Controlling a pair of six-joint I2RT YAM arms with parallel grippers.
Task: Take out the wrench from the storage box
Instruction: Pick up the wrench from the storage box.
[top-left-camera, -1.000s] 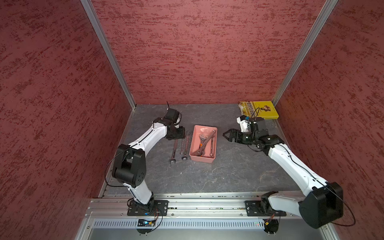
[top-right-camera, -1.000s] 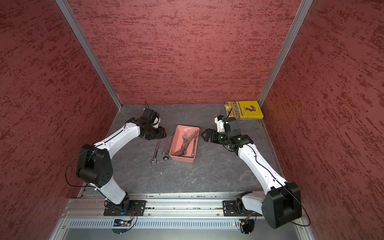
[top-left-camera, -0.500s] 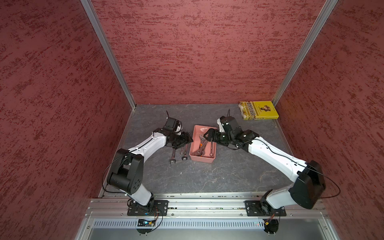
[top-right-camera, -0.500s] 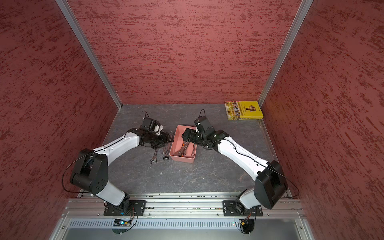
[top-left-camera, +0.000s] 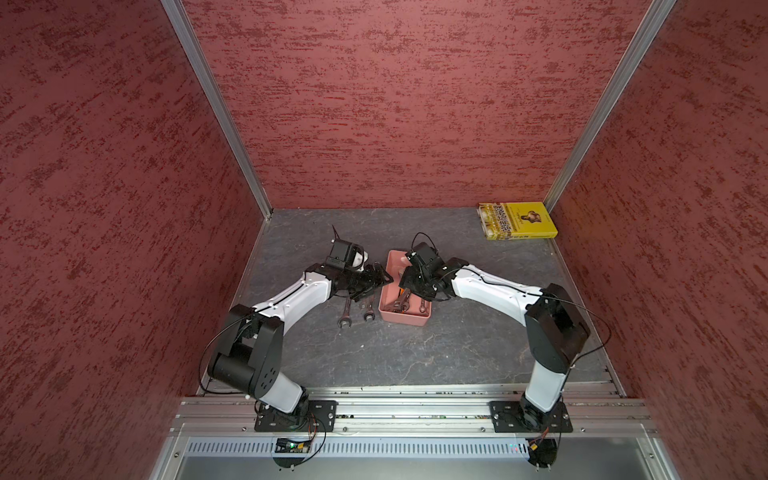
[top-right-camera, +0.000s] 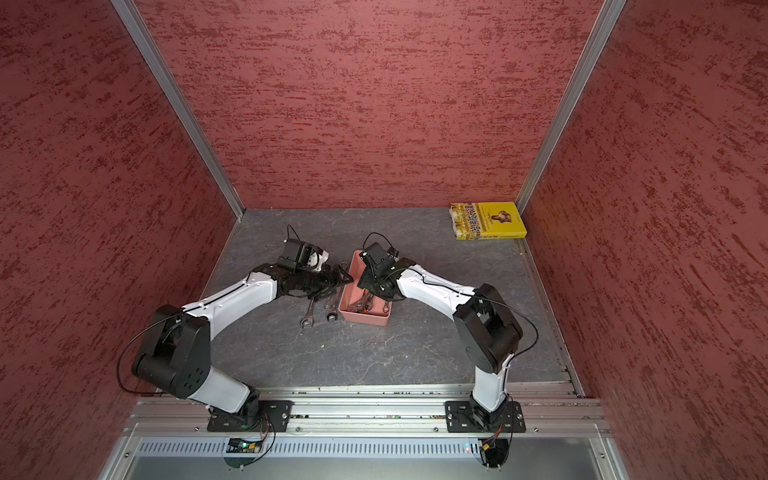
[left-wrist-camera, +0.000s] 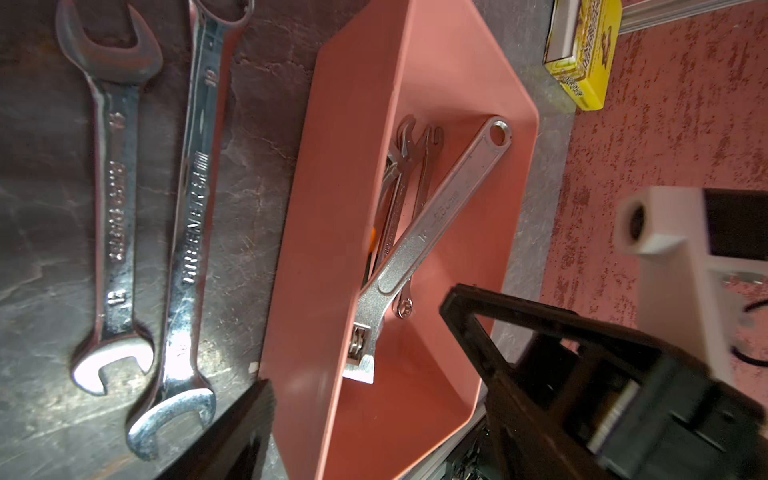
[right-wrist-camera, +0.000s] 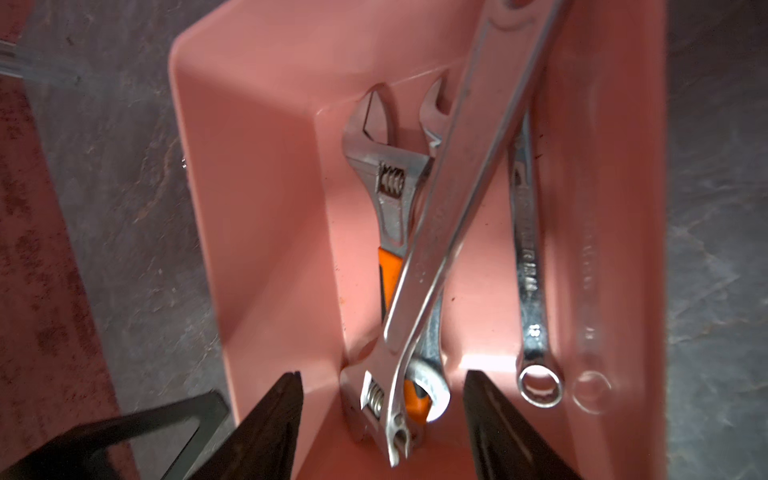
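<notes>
The storage box (top-left-camera: 405, 319) is a salmon-pink tray at the middle of the table, seen in both top views (top-right-camera: 365, 319). Inside lie several wrenches. A large silver adjustable wrench (right-wrist-camera: 457, 187) lies crosswise over a small orange-handled one (right-wrist-camera: 390, 187), and a ring-ended wrench (right-wrist-camera: 528, 257) lies beside them. My right gripper (right-wrist-camera: 380, 376) hangs open inside the box, its fingers on either side of the large wrench's head and not touching it. My left gripper (left-wrist-camera: 359, 343) is open across the box's left wall, with one finger (left-wrist-camera: 249, 415) outside over the table.
Three loose wrenches (top-left-camera: 345, 316) (top-left-camera: 368, 311) lie on the grey table just left of the box, under the left arm. A yellow book (top-left-camera: 517, 220) sits in the far right corner. Red walls close in three sides.
The right arm swung left from beside the box to above it and lowered its jaws round the large wrench's head, narrowing them. The left gripper moved right to the box's wall and opened wider.
</notes>
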